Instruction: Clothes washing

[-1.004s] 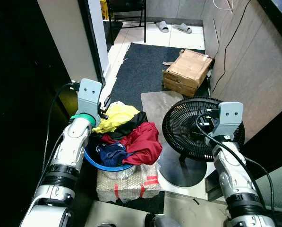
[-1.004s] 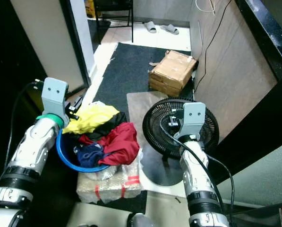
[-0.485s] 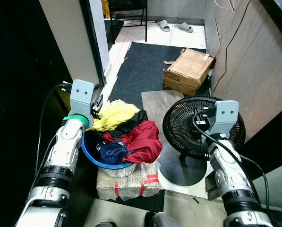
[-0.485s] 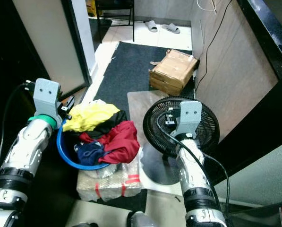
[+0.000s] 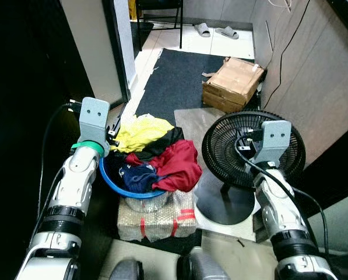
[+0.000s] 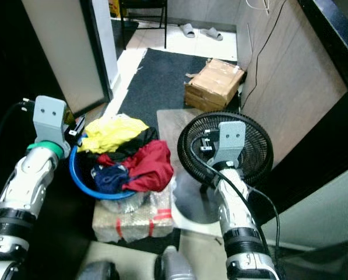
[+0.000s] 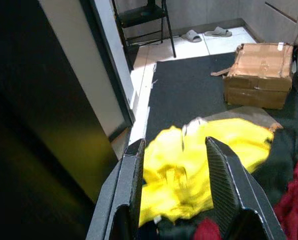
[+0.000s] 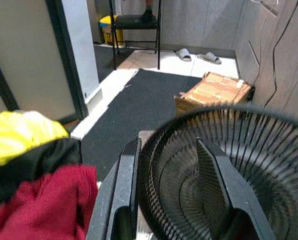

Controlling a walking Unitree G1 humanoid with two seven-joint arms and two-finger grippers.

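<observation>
Left eye view: a round blue basin point(image 5: 112, 184) sits on a wrapped bundle point(image 5: 156, 216) on the floor, heaped with soft, crumpled clothes.
Clothes: a yellow shirt point(image 5: 140, 129) at 12 o'clock on the pile, a red one point(image 5: 179, 166) at 3 o'clock, a dark blue one point(image 5: 137, 175) at 6 o'clock.
Left gripper point(image 7: 172, 175): at 9 o'clock of the basin, its two black fingers apart, empty, aimed at the yellow shirt.
Right gripper point(image 8: 168, 170): fingers apart, empty, right by the fan point(image 5: 252, 154) with its thin black wire cage.
What could go wrong: the right fingers could poke into the cage and tip the fan.
Also: loose cloth may slide off the heap, or the basin could slip off the lumpy bundle if pushed.
Behind, at 12 o'clock: a dark rough mat point(image 5: 179, 81) and a cardboard box point(image 5: 232, 84).
</observation>
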